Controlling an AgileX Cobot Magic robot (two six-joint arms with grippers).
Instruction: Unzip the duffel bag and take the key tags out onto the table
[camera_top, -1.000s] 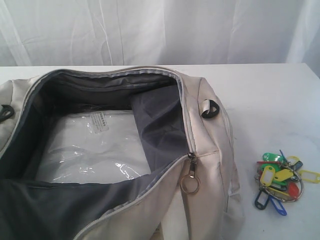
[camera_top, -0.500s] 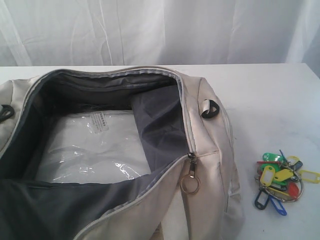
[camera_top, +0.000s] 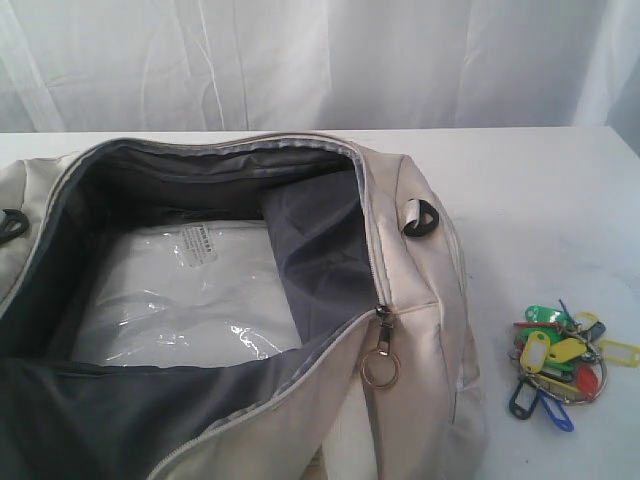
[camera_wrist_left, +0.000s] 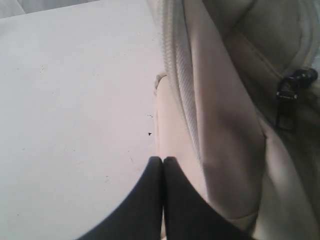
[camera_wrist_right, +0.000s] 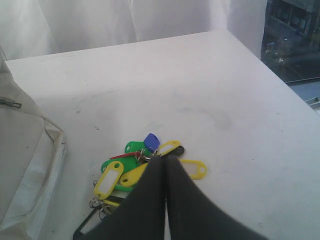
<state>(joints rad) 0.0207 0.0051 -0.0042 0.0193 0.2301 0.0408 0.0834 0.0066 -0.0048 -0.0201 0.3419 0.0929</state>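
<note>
- Key tags (camera_top: 560, 365) lie on the desk (camera_top: 540, 200) near its right edge, just beside the unzipped bag (camera_top: 420, 300); nothing has shifted in the past second.
- Left gripper (camera_wrist_left: 163, 159), by the bag's outer side, and right gripper (camera_wrist_right: 161, 157), above the bunch, are both closed and empty.
- The job looks finished.

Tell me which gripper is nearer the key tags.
Right. The right gripper hangs shut above the key tags; the left gripper sits shut beside the duffel bag, with no tags in its view.
</note>
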